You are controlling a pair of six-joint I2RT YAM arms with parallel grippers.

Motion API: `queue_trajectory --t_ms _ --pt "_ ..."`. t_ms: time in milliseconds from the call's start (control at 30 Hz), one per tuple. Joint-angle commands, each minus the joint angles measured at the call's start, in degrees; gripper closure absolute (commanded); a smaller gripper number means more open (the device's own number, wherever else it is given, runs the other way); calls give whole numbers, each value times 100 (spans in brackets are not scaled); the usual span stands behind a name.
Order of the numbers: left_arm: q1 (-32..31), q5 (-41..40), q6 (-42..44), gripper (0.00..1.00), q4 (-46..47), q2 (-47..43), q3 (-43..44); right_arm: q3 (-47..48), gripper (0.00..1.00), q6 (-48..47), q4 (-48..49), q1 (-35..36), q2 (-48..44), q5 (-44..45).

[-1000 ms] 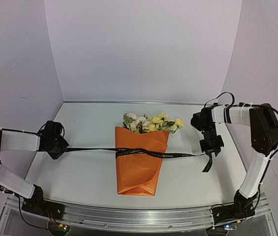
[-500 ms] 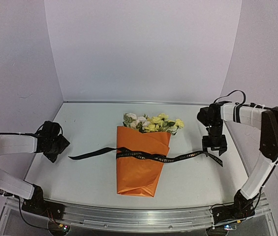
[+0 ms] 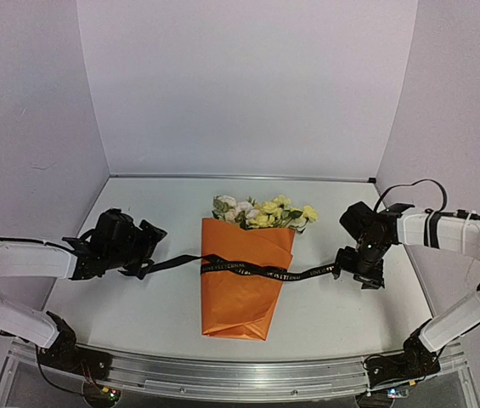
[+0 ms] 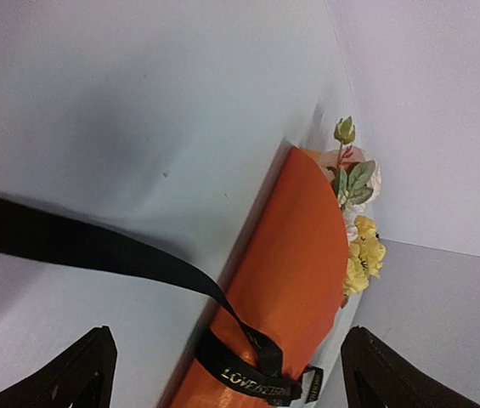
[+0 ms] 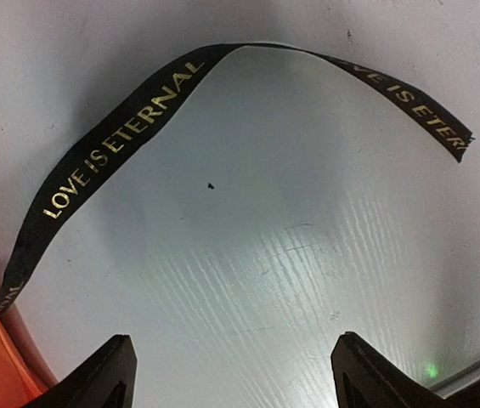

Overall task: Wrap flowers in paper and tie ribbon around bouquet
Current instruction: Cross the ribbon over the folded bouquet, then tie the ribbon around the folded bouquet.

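Both arms stretch low toward mid-frame. The left gripper (image 3: 144, 249) at centre left and the right gripper (image 3: 347, 261) at centre right each have jaws spread wide.

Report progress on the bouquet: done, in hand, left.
Done: the flowers sit wrapped in the orange paper cone, and the ribbon bands its middle, crossed over itself. In hand: nothing; the left gripper and right gripper have open jaws, and the ribbon ends lie loose on the table. Left: probably finishing the knot; whether it holds, I cannot tell.

Ribbon (image 3: 248, 269) across bouquet (image 3: 240, 302) on table (image 3: 146, 212)
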Motion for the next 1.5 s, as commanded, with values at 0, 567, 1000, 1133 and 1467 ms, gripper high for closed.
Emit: queue_trajectory --t_ms 0,567,1000,1133,1467 --pt "-382 -178 -1163 4 1469 730 87 -483 17 1117 1502 189 -173 -14" --pt "-716 416 -1989 27 2310 2563 1047 -838 12 1950 2808 530 92 221" --pt "-748 437 -1937 79 2280 2697 1038 -680 12 2246 3042 702 573 83" --pt "-740 466 -1882 90 2466 2721 947 -606 12 2280 3154 705 694 -42" --pt "-740 425 -1637 100 2463 2541 882 -552 12 2663 3497 720 1023 -174"
